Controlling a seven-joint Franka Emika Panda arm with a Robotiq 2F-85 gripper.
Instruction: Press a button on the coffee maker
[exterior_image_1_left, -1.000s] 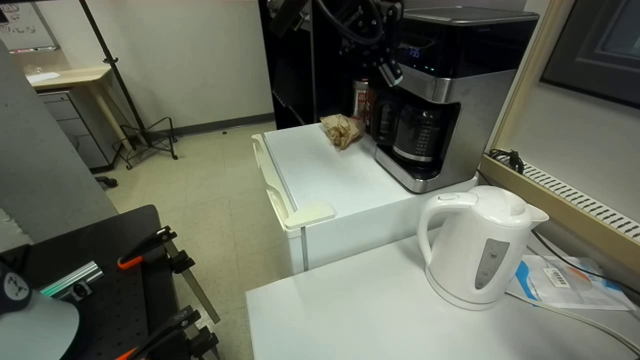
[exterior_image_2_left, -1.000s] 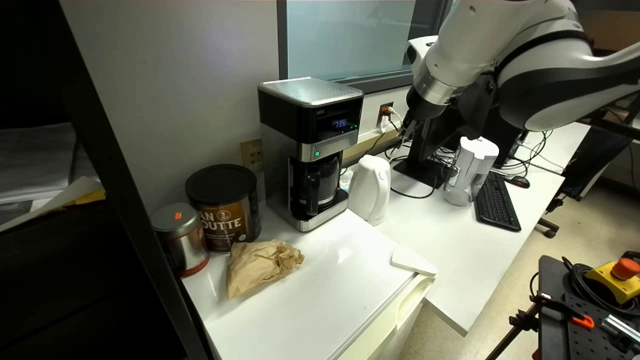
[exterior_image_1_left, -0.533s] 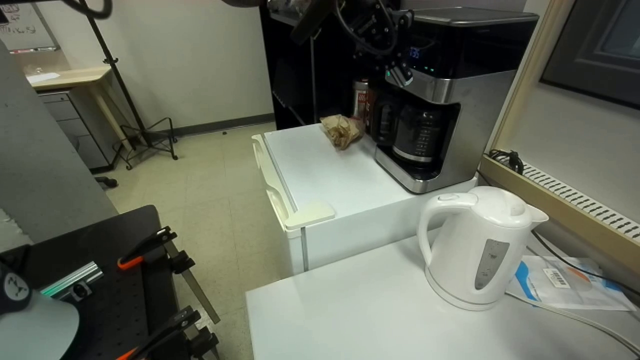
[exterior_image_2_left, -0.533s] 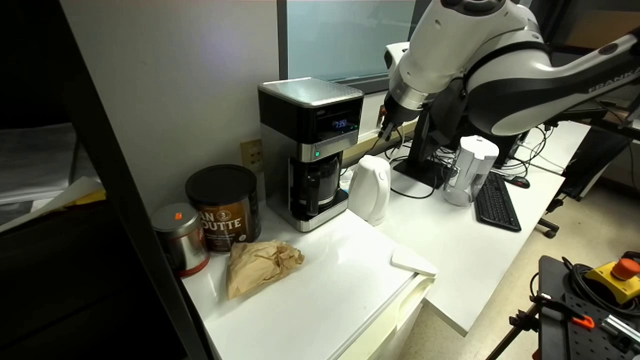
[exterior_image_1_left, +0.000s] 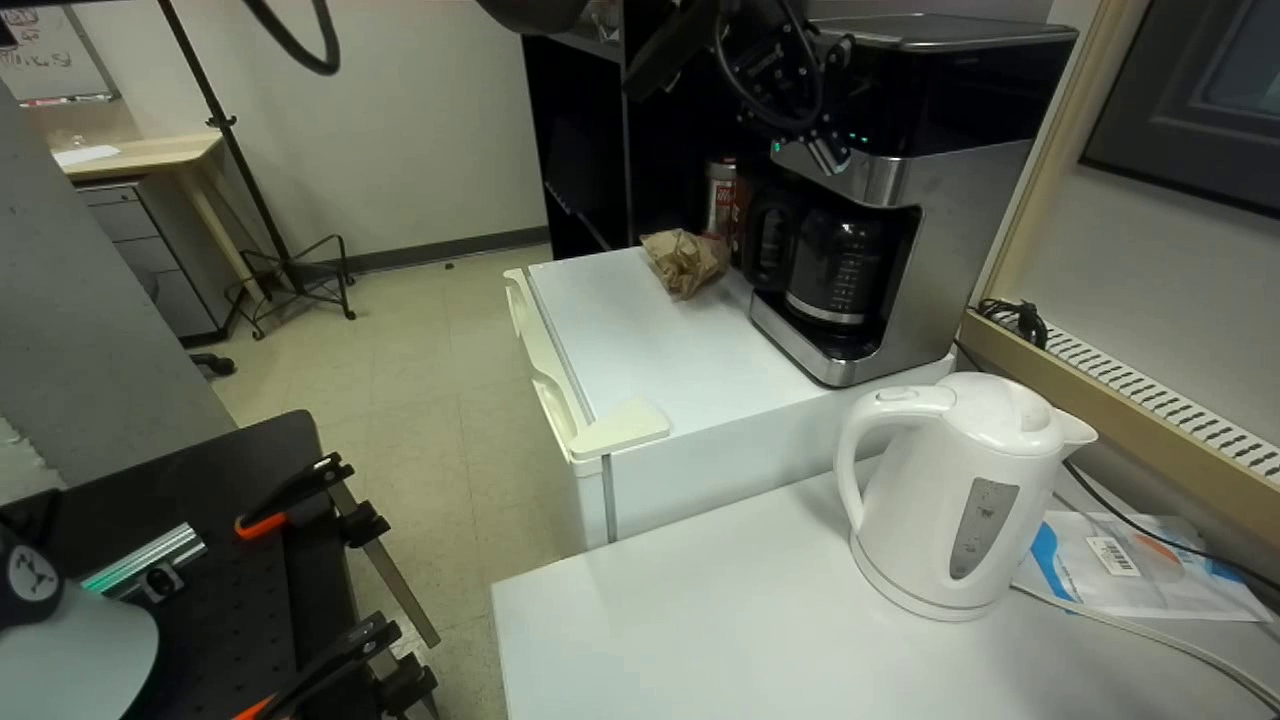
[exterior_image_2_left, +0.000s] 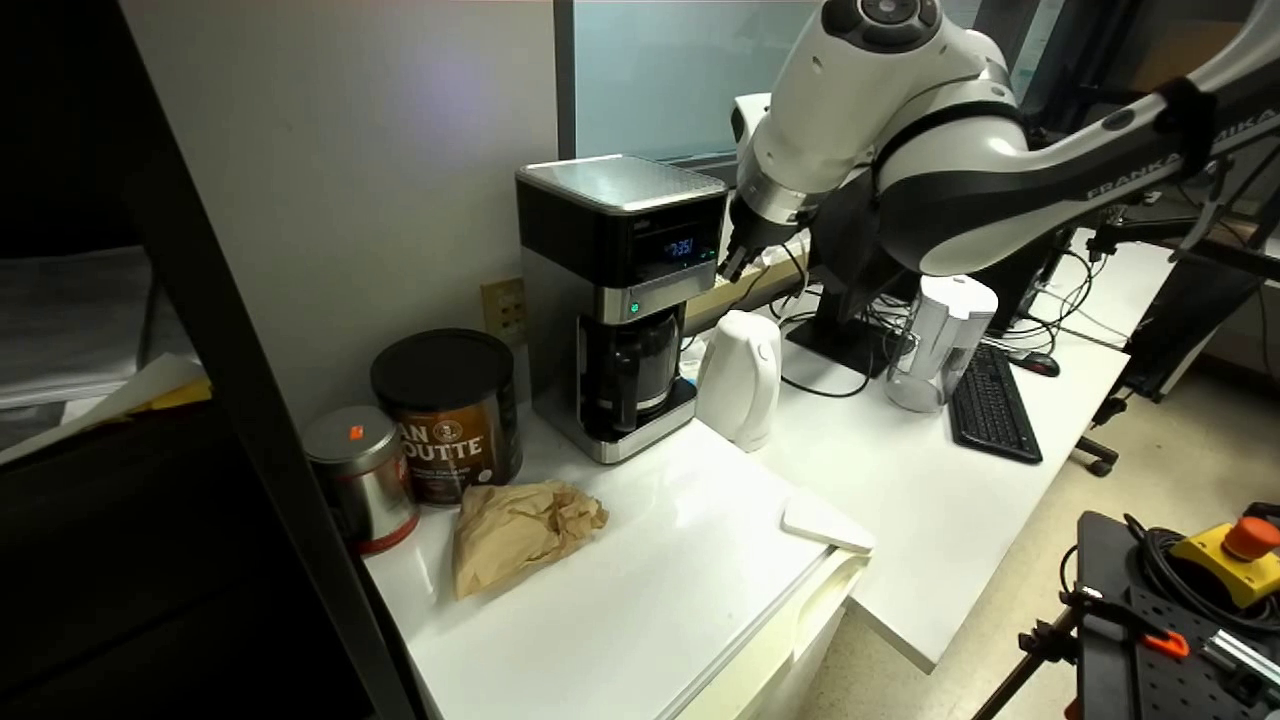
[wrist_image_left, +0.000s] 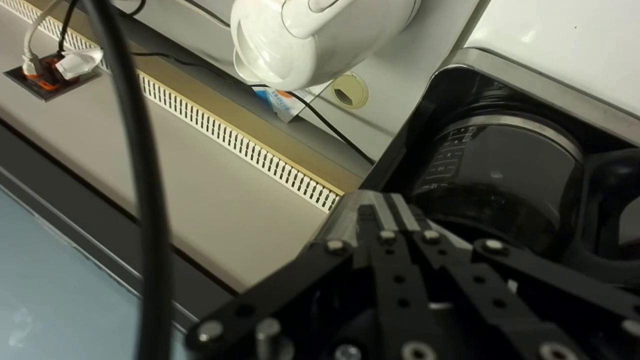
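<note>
The boxy black and silver coffee maker (exterior_image_1_left: 965, 230) stands on a white fridge top with its carafe (exterior_image_1_left: 835, 265) in the front recess. In an exterior view its front (exterior_image_2_left: 660, 290) shows a blue clock, small green lights and a lit green button (exterior_image_2_left: 634, 307) on the silver band. My gripper (exterior_image_2_left: 733, 268) is beside the panel's right edge there, pointing down. In an exterior view the gripper (exterior_image_1_left: 828, 155) overlaps the panel and hides the clock. In the wrist view the fingertips (wrist_image_left: 395, 205) are together with nothing between them, over the machine's edge. I cannot tell whether they touch it.
A white kettle (exterior_image_1_left: 960, 500) stands on the lower white table near the coffee maker; it also shows in the wrist view (wrist_image_left: 295, 45). A paper bag (exterior_image_2_left: 525, 530), a coffee can (exterior_image_2_left: 445, 420) and a tin (exterior_image_2_left: 365, 480) stand on the coffee maker's far side. A pitcher (exterior_image_2_left: 940, 340) stands below the arm.
The arm and gripper have moved steadily toward the coffee maker, to beside the front panel. The coffee maker and the other objects have not moved.
</note>
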